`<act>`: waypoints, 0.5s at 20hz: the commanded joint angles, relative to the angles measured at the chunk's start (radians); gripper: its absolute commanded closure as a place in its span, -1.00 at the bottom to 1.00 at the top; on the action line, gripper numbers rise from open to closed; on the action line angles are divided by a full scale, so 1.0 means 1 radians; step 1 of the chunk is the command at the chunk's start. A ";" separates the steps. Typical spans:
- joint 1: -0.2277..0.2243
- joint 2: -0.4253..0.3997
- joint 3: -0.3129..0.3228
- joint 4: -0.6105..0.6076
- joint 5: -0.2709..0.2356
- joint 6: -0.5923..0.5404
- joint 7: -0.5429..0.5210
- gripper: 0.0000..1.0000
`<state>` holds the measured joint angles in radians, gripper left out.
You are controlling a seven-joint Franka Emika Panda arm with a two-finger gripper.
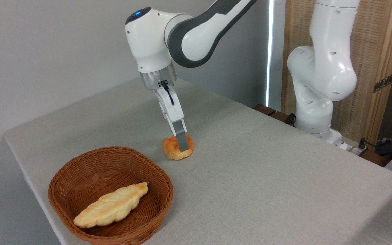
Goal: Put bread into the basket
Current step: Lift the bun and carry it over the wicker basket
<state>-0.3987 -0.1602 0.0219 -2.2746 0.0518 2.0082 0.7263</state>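
Claw (181, 145) sits down over the bread (178, 148) mid-desk, near finger across its front; far finger is hidden, so a firm clamp can't be confirmed. Basket (80, 170), holding a braided loaf (111, 205), lies toward the desk's (267, 177) near-left corner from the bun, so the carry goes that way.

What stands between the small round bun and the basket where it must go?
Nothing visible does. The bun sits on the table with the gripper around it, and only bare cloth lies between it and the basket. A long braided loaf already lies inside the basket, leaving free space beside it.
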 commanded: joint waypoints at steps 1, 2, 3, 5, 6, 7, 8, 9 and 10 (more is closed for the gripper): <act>-0.003 -0.018 0.004 0.033 0.007 0.012 -0.001 -0.01; -0.003 -0.019 0.004 0.043 0.003 0.012 -0.001 -0.01; -0.003 -0.021 0.006 0.056 0.000 0.011 -0.002 -0.01; -0.002 -0.025 0.013 0.090 -0.003 0.012 -0.002 -0.02; -0.002 -0.025 0.016 0.105 -0.006 0.015 -0.002 -0.02; 0.000 -0.025 0.018 0.113 -0.010 0.018 -0.002 -0.02; 0.004 -0.025 0.018 0.133 -0.024 0.021 -0.002 -0.02; 0.007 -0.024 0.019 0.153 -0.036 0.023 -0.002 -0.02; 0.011 -0.022 0.023 0.171 -0.047 0.024 -0.002 -0.02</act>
<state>-0.3940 -0.1813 0.0312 -2.1556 0.0396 2.0221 0.7245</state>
